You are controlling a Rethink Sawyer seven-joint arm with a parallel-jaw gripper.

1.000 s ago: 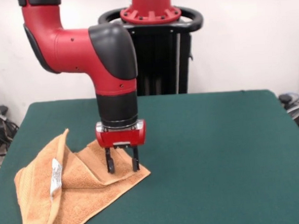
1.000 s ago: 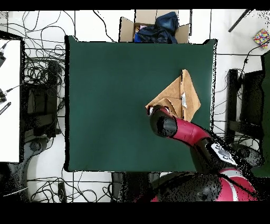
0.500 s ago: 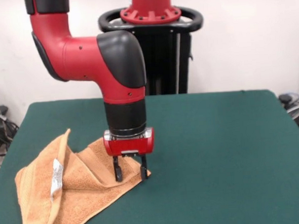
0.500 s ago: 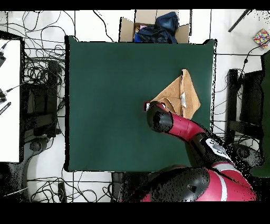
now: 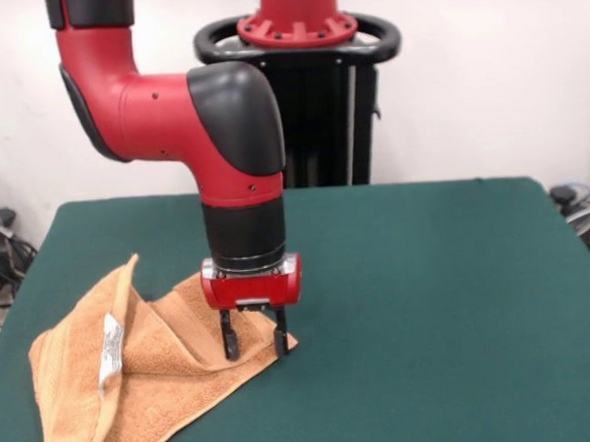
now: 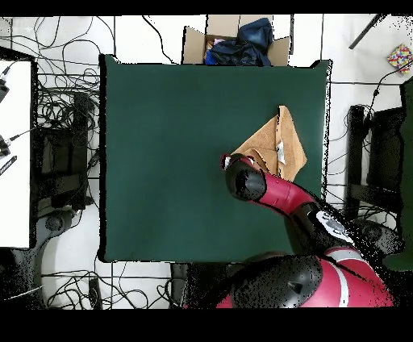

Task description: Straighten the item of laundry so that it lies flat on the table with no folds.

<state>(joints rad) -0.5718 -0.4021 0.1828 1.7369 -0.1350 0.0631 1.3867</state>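
Claw (image 5: 254, 345) fingers are spread apart, tips at the pointed corner of the folded orange-tan terry-cloth towel (image 5: 134, 376), gripping nothing. Towel lies creased, white label (image 5: 109, 347) showing, near one side edge of the dark green felt-topped desk (image 5: 431, 313).

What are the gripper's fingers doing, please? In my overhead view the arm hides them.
Observer: In the front view the gripper is open and low, with both fingers at the towel's right-hand corner.
Operator: Thank you. Does the towel lie flat there?
Observer: Near the corner it looks fairly flat, but further left a fold stands up in a ridge, beside the white label.
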